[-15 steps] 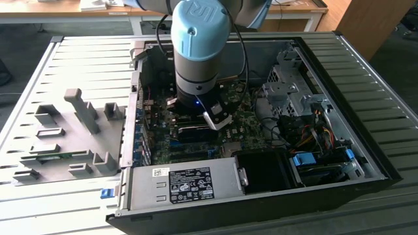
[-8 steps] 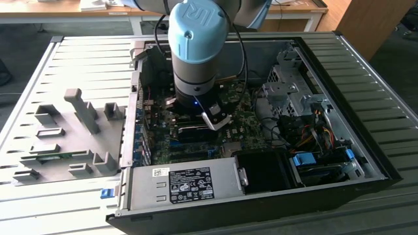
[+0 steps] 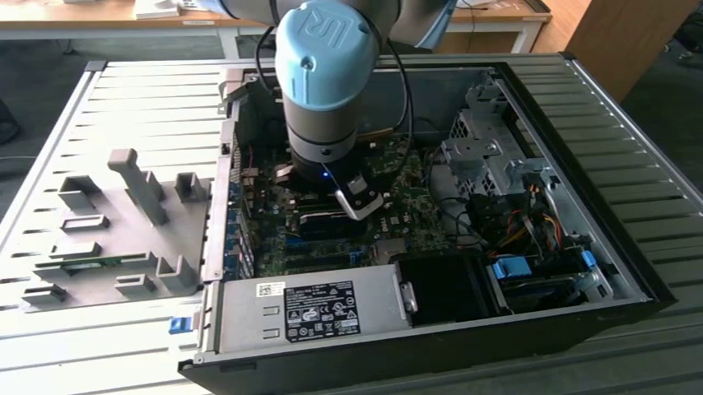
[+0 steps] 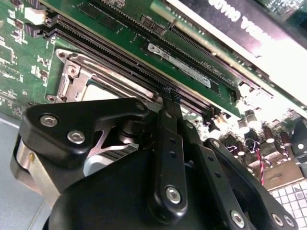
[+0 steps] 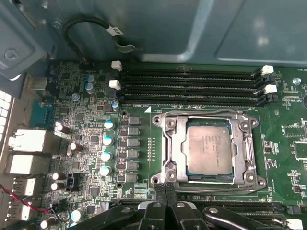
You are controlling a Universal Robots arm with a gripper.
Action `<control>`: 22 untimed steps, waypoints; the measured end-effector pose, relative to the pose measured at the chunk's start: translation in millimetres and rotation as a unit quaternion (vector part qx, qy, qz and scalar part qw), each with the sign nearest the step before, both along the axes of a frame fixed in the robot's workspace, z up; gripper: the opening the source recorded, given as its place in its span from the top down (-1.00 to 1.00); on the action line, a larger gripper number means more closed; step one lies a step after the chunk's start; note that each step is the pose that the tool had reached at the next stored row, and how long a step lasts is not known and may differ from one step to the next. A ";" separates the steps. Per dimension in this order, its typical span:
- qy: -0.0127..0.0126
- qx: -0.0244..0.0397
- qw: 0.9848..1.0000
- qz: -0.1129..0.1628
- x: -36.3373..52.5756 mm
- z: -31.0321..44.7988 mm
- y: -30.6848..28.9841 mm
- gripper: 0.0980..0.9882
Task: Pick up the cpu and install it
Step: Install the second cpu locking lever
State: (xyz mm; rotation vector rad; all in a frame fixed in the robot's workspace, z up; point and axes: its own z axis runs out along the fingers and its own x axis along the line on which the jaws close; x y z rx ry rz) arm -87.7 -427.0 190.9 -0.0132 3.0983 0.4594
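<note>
Starting at the exterior view's left, you have the grey plastic fixture tray with upright blocks (image 3: 110, 239) lying on the ribbed metal table (image 3: 143, 107), just beside the open black computer case (image 3: 615, 247). Along the case's near edge sits the silver power supply box with a black label (image 3: 313, 311). Toward the middle, your grey and pale blue robot arm (image 3: 324, 74) reaches straight down into the case, over the green motherboard (image 3: 401, 193). At the exterior view's right you see the bare metal drive bays (image 3: 495, 148) and a bundle of coloured cables (image 3: 528, 230).

In the first wrist view, read across: a row of small silver capacitors (image 5: 108, 148), then the four black memory slots (image 5: 192, 86), then the silver metal socket frame (image 5: 165, 143). The cpu, a small flat square chip with a silver-grey top plate (image 5: 209, 149), lies flat inside that frame, seated in the socket. The black gripper (image 5: 165, 211) hangs just beside the frame's edge, apart from the chip; its fingertips meet, so the jaws stand together with nothing between them.

In the second wrist view the black gripper linkage (image 4: 168, 158) crowds the foreground, its closed tip (image 4: 169, 96) above the memory slots, with one corner of the socket frame (image 4: 72, 81) behind it.
</note>
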 end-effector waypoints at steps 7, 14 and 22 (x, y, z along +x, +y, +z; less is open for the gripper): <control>-0.002 0.009 1.000 0.000 -1.2 -1.6 0.0 0.98; -0.004 0.015 1.000 0.000 -4.4 -2.7 0.4 0.98; -0.004 0.015 1.000 0.000 -5.5 -2.4 0.3 0.98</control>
